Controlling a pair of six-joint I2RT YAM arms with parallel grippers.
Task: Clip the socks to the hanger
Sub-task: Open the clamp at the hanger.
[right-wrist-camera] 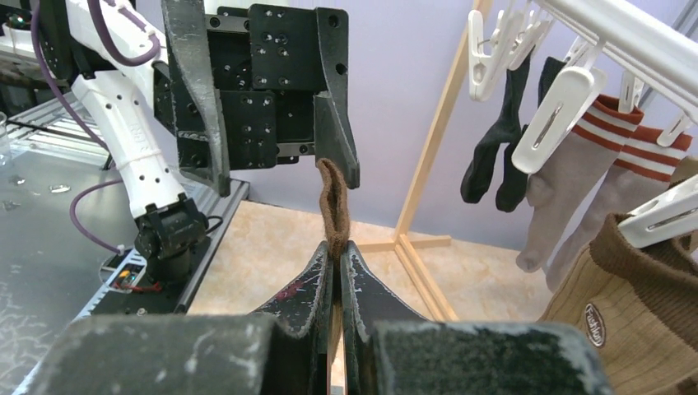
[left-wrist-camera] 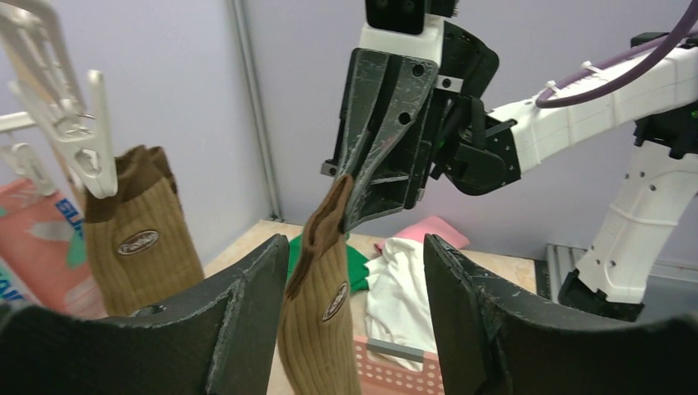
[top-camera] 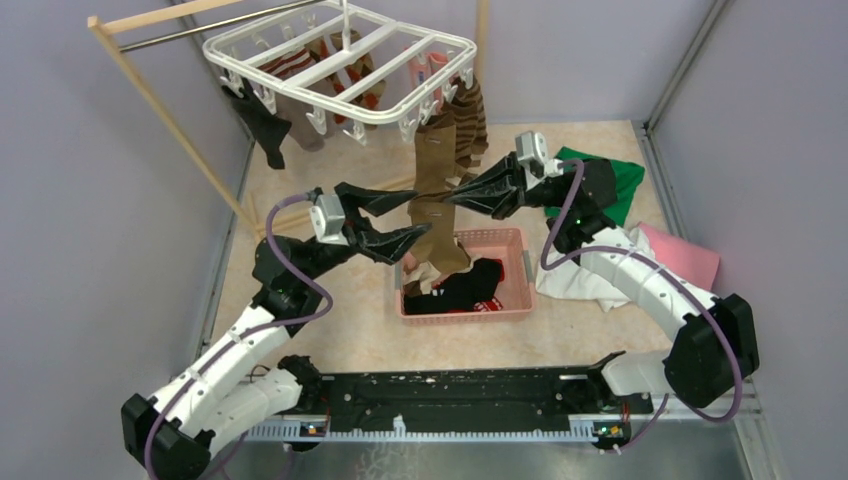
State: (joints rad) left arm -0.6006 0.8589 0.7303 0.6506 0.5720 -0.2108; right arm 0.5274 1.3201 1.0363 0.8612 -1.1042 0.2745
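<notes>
Right pincer clamps tight on the cuff of the brown sock, which dangles beneath it. Left pincer gapes wide (holding nothing), straddling that sock; hanger up beyond both.

Lighting reads bright, even and diffuse in all three views; I see only soft shadows. Close to each wrist lens, the left gripper and right gripper blur at their bases. Faint glare marks the metal table.

Hanger with hung socks crowds upper centre; brown sock dangles mid-frame over pink basket; bench left of basket lies open; cloths clutter right.
</notes>
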